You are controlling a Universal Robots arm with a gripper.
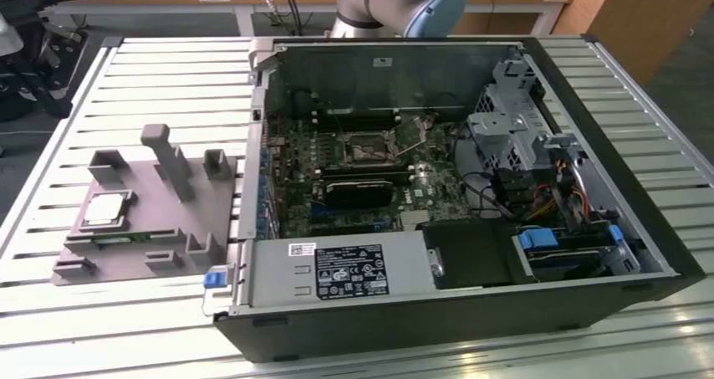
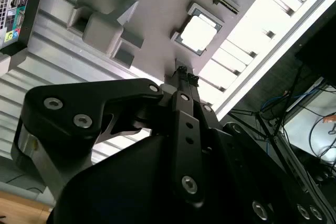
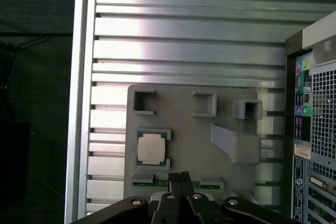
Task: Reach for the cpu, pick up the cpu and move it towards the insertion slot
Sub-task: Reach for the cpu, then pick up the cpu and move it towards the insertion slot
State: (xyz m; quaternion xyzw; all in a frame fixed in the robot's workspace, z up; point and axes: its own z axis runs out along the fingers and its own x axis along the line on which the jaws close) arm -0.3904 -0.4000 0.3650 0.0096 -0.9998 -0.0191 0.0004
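Observation:
The cpu (image 1: 109,207) lies flat in a recess of the grey plastic fixture (image 1: 167,228) on the exterior view's left, silvery top up. In both wrist views the cpu (image 3: 151,148) (image 2: 198,33) sits a short way beyond my gripper (image 3: 178,178) (image 2: 184,72). The gripper hangs above the fixture's edge, apart from the cpu, its black fingertips pressed together with nothing between them. The insertion slot (image 1: 366,149) is the square dark socket with a metal frame on the motherboard inside the open computer case (image 1: 624,170).
A narrow green memory stick (image 1: 112,241) lies in the fixture beside the cpu. A tall grey post rises from the fixture. The slatted metal table (image 3: 184,40) runs under everything. The arm's base (image 1: 390,2) stands behind the case. Cables and a drive cage (image 1: 507,140) crowd the case's right side.

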